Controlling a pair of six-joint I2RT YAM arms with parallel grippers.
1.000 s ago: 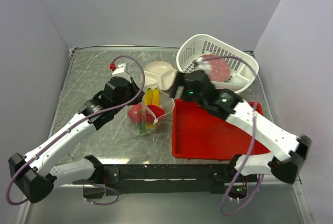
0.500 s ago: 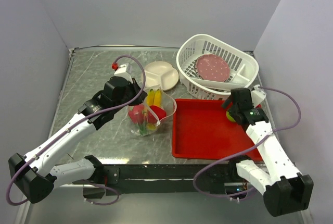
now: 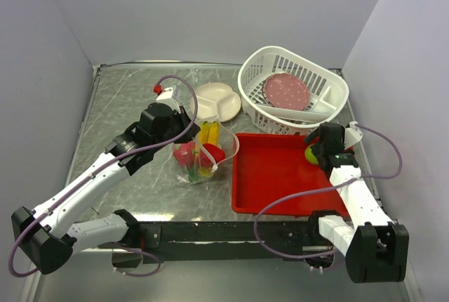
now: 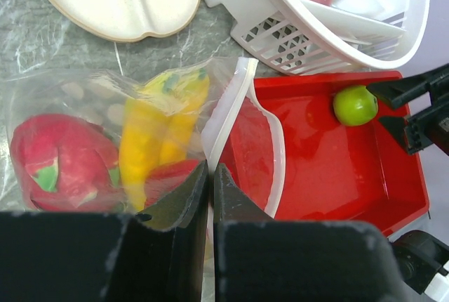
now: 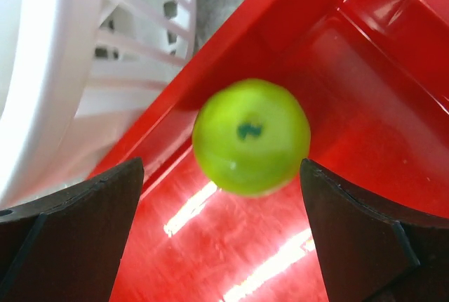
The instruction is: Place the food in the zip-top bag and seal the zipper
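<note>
Seen from overhead, a clear, white-dotted zip-top bag sits at the centre of the grey marbled desk, just left of a red tray, with the left fingers pinched nearly together on its mouth edge. The left wrist view shows the bag's contents across the left half of the frame: a pink-red dragon fruit with green scales at far left and a yellow banana beside it, both inside the plastic, with another red piece low between the banana and the fingers. The zipper, a pale strip along the mouth, gapes in a loop at the middle of that frame, unsealed, its near end running down into the narrow slit between the two dark fingers. The small green apple lies outside the bag, in the tray's far right corner at the right of the overhead frame, close to the tray wall. The right fingers are spread wide apart, one at the lower left and one at the lower right of the right wrist frame, with the apple between them and touching neither. Behind the tray, at upper right overhead, a white slotted basket holds a round reddish speckled disc; a cream divided plate sits on the desk left of the basket, just beyond the bag.
</note>
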